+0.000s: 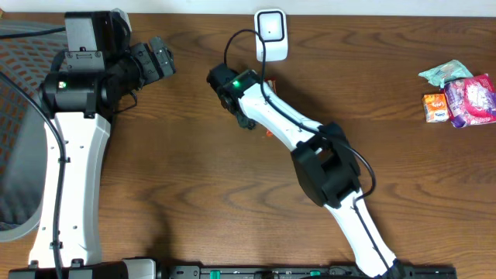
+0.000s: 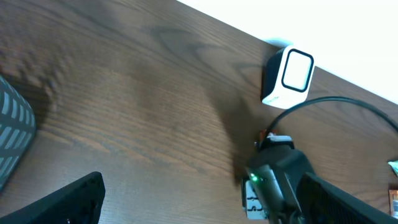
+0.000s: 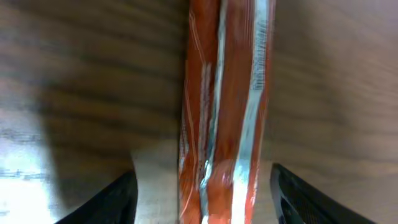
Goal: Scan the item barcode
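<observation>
Where the overhead camera looks straight down, a dark brown wood-grain table [image 1: 194, 194] fills almost the whole scene. A white-and-black left arm [image 1: 74, 170] runs up the 9 o'clock side. Its left gripper [image 1: 155, 60], near 10 o'clock, has its black fingers spread wide with only bare wood between them. A white-and-black right arm [image 1: 333, 167] rises from 5 o'clock and slants toward the centre, where its wrist points down at the table. A white rounded box-shaped barcode scanner [image 1: 271, 35] stands at 12 o'clock, near that wrist. A small heap of teal, orange and pink snack packets [image 1: 459, 97] lies at 2 o'clock, well apart from both arms. In the right wrist view, the right gripper [image 3: 204, 171] straddles a long orange-red plastic packet with a silver seam [image 3: 224, 112], which runs from 12 to 6 o'clock between the two black fingers. The jaws stand apart. Wood shows between the packet and the finger at 8 o'clock, while the finger at 4 o'clock sits just beside the packet's edge. The print on the packet is too blurred to read. From overhead, only an orange sliver of it shows under the arm.
</observation>
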`<state>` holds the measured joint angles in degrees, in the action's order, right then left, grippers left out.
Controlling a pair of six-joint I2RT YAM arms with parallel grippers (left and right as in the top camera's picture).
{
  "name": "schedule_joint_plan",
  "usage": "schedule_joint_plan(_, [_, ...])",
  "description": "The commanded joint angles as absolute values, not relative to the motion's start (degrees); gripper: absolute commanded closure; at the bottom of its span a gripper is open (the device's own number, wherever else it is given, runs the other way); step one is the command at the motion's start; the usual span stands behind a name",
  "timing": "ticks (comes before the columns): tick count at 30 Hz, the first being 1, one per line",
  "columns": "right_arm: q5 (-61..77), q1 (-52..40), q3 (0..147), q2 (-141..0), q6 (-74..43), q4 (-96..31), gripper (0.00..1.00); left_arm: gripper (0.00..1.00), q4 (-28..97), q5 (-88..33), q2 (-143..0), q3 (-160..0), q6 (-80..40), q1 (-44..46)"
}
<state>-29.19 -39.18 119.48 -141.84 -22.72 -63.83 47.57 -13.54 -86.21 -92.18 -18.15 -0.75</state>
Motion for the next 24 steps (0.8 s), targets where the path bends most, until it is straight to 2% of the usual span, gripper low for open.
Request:
schedule_joint_plan(1, [-32.0,-38.9,119.0,-145.6,-22.2,-65.0,0.37,0.02,47.5,-13.4,-86.5,-92.0,-17.6,-1.0])
schedule_joint_plan(4, [-32.0,-38.8,119.0,-147.5,-21.5,-65.5,0.41,0.02,47.5,-13.4,-86.5,-92.0,-17.6,-1.0])
schedule_joint_plan(7, [-31.6,-38.6,119.0,-149.3,-20.0,-65.6,0.55,0.02,47.5,-13.4,-86.5,-92.0,-17.6,-1.0])
schedule_joint_plan(11, [-30.9,-38.5,119.0,-150.9,-18.5,-65.5,0.98,0.02,47.5,-13.4,-86.5,-92.0,-17.6,-1.0])
schedule_joint_plan(20, [-20.4,-35.7,120.3,-146.0,-17.7,-67.3,0.99,0.02,47.5,-13.4,-86.5,-92.0,-17.6,-1.0])
schedule_joint_plan(24, [-2.3,-30.0,120.3,-140.0,-9.9,-67.0,0.99,0.02,47.5,-13.4,-86.5,-92.0,-17.6,-1.0])
